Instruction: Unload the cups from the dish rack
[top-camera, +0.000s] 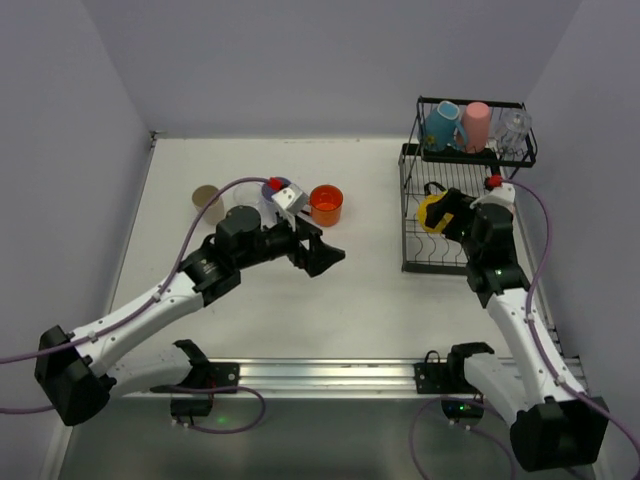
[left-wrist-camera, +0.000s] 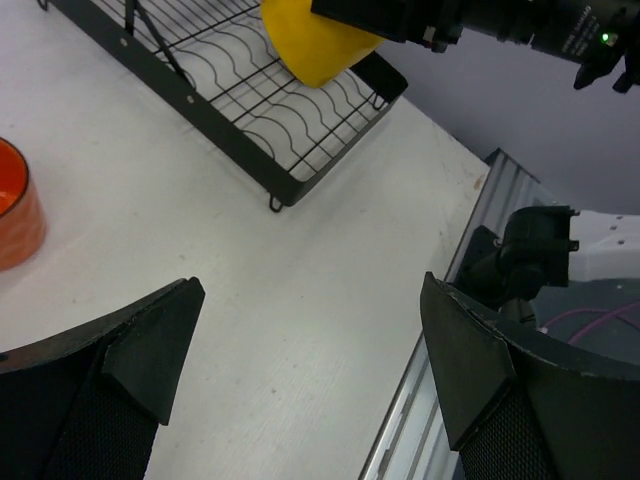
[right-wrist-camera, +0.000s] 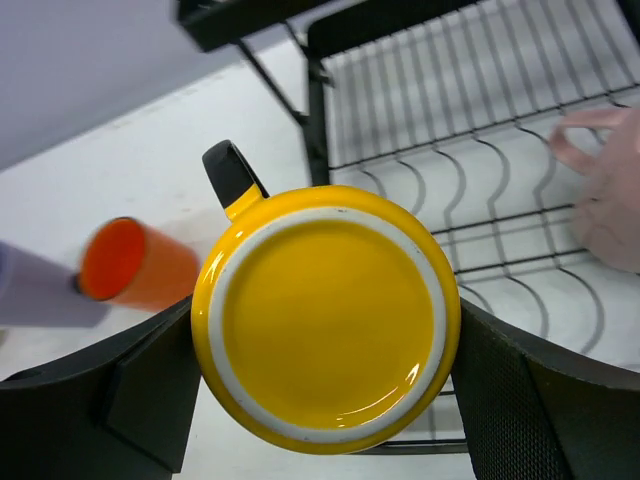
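Looking down from the top camera, I see the dish rack (top-camera: 410, 215) standing by the right edge of the desk (top-camera: 380, 310), reaching back toward the far right corner. My right gripper (top-camera: 450, 215) is over the rack's lower tray (left-wrist-camera: 250, 90), closed around the yellow mug (right-wrist-camera: 325, 315). In the right wrist view a finger presses on each side of the mug. Its round yellow face with a white ring is turned toward the camera, and its black handle (right-wrist-camera: 232, 175) sticks out away from the fingers. In the left wrist view the mug sits above the wavy wires at the tray's near end. I cannot tell whether it touches them.

On the raised upper shelf (top-camera: 470, 102) a blue mug (top-camera: 441, 125), a pink cup (top-camera: 476, 125) and a clear cup (top-camera: 514, 130) sit side by side.

My left gripper (top-camera: 325, 256) hangs over the middle of the desk with its fingers spread wide and nothing between them. Only bare desk shows in the gap. The orange cup (top-camera: 327, 204) stands upright on the desk just beyond it, toward the far edge. A beige cup (top-camera: 205, 196) stands farther toward the left edge, well apart from the orange one.
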